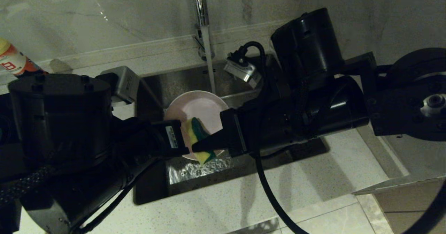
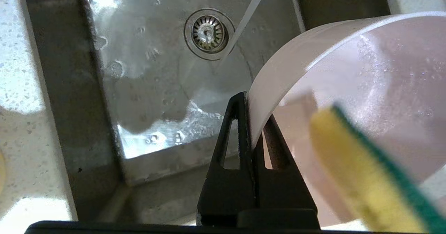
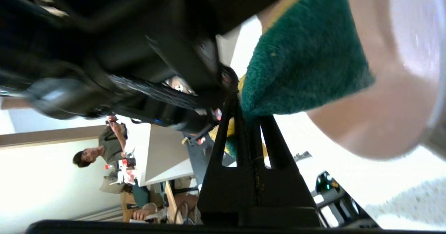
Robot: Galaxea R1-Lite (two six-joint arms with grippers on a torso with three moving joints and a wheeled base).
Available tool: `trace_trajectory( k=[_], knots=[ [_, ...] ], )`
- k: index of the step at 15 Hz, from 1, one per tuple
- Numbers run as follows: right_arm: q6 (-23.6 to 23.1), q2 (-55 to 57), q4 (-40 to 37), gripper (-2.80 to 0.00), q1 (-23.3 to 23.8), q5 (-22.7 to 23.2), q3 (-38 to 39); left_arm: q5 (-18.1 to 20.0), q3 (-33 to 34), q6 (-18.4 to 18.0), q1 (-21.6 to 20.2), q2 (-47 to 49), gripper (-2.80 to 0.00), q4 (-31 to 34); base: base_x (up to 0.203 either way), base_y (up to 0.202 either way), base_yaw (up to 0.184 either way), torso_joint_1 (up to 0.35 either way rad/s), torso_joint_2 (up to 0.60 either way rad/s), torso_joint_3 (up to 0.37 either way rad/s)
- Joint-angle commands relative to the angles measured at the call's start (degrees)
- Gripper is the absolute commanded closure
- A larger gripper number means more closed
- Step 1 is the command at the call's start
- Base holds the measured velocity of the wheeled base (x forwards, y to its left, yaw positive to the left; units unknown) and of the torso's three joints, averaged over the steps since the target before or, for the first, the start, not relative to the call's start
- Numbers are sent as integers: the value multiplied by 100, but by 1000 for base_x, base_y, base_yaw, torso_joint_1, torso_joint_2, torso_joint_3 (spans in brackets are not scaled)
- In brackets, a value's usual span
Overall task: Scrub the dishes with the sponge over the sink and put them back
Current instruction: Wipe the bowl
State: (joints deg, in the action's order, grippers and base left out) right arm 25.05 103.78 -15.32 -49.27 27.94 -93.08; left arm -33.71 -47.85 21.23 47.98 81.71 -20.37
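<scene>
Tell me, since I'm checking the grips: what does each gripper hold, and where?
The left gripper pinches the pink bowl by its rim. The right gripper clamps the sponge at one edge, inside the bowl.

Pale marble-veined wall (image 1: pixel 104 14) rising behind a speckled light stone table (image 1: pixel 226 202), with a red-labelled bottle (image 1: pixel 14 61) standing on the table against that wall and tiled floor (image 1: pixel 334 220) below the table's front edge.

The tap (image 1: pixel 202 21) is cut off by the head view's top edge, and the pink bowl (image 3: pixel 393 87) is blurred in the right wrist view.
</scene>
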Motion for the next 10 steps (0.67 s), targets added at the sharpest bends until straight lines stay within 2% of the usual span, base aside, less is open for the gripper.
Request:
trace_trajectory(
  k=[1,10],
  knots=[
    [-17,-201,15,0,-1,-5,344,-21,-49,21,-8,21,0,-12,0,0,0,0,0,0],
    [-27,-472,12,0,294,-27,361,-31,-67,-23,-8,-111,0,42,0,0,0,0,0,0]
  ],
)
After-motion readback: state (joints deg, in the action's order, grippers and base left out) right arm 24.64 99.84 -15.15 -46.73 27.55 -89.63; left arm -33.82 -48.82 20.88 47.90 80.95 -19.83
